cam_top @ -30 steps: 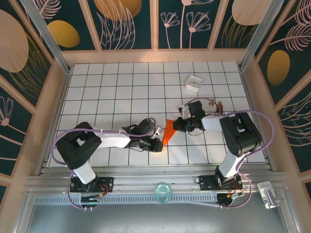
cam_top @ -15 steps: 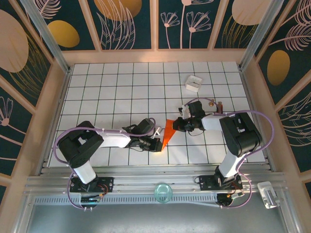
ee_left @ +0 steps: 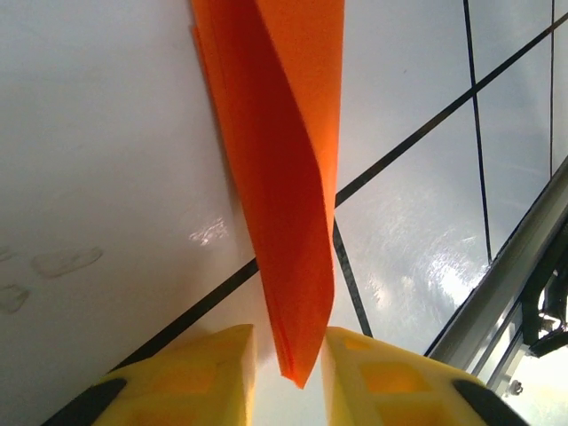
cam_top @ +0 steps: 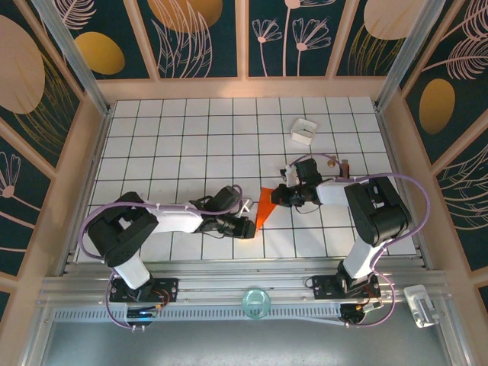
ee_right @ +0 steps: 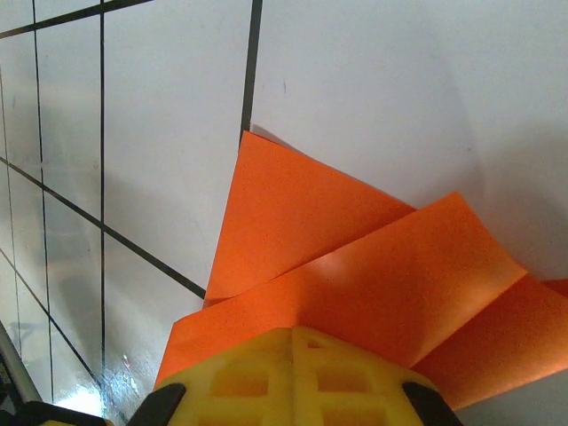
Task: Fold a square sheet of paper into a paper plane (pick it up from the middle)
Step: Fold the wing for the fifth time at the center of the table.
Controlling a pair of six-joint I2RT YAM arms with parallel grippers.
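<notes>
Left wrist view: the square sheet of paper (ee_left: 286, 177), mid-table and surely light and floppy, pokes its tip between your left gripper (ee_left: 288, 344) and its parted jaws, while the right gripper (ee_right: 293, 351) pinches the stiffer layered fold, so hold it there.

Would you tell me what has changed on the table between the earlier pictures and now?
Hardly anything moved. The left arm nudged its elbow slightly and returned; the left fingers stay at the near tip of the folded orange paper, slightly apart around it. The right fingers stay shut on its far side. The white box is unmoved.
</notes>
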